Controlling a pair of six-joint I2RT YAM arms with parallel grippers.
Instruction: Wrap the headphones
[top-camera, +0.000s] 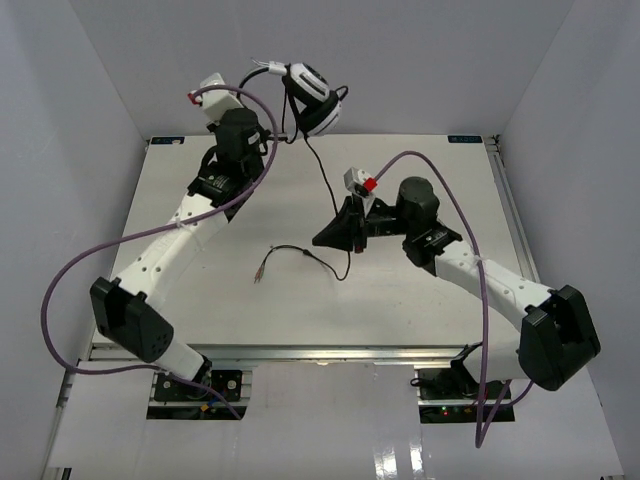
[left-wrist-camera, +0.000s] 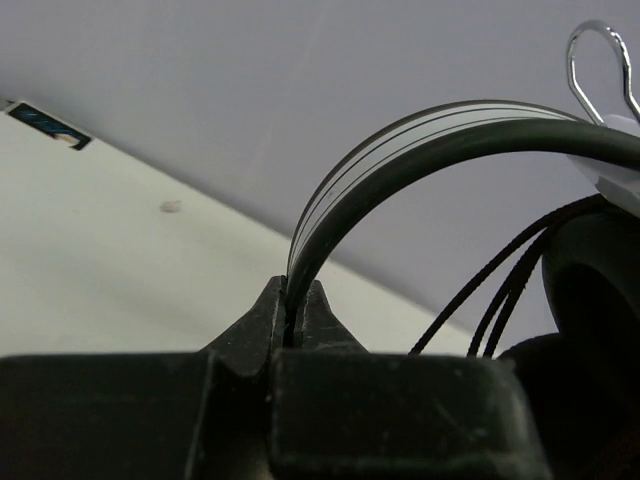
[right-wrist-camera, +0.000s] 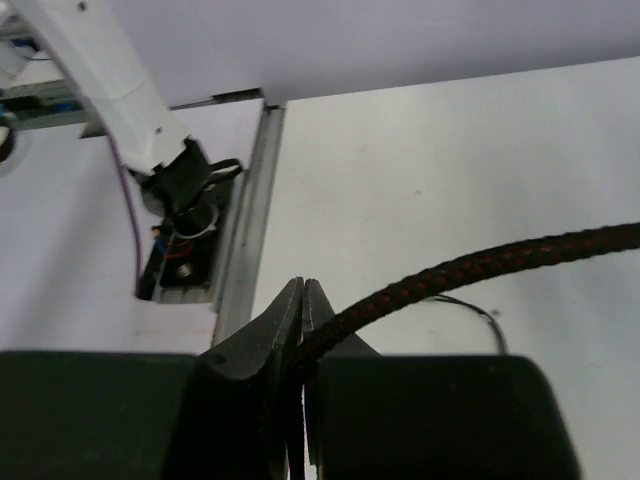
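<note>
The headphones (top-camera: 312, 97) hang in the air above the table's far edge, white cups with black pads. My left gripper (top-camera: 246, 117) is shut on their black headband (left-wrist-camera: 420, 140), which arches up out of the jaws; an ear cup (left-wrist-camera: 600, 290) fills the right edge of that view. The thin cable (top-camera: 323, 180) drops from the cups toward my right gripper (top-camera: 320, 239), loops on the table and ends at the plug (top-camera: 261, 272). In the right wrist view my right gripper (right-wrist-camera: 303, 286) is shut on the braided black cable (right-wrist-camera: 470, 265), which leaves the jaws rightward.
Purple arm cables (top-camera: 70, 270) loop beside both arms. White walls enclose the table (top-camera: 200, 300) on three sides. The left arm's base (right-wrist-camera: 180, 200) and the table's metal edge rail (right-wrist-camera: 245, 230) show beyond my right gripper.
</note>
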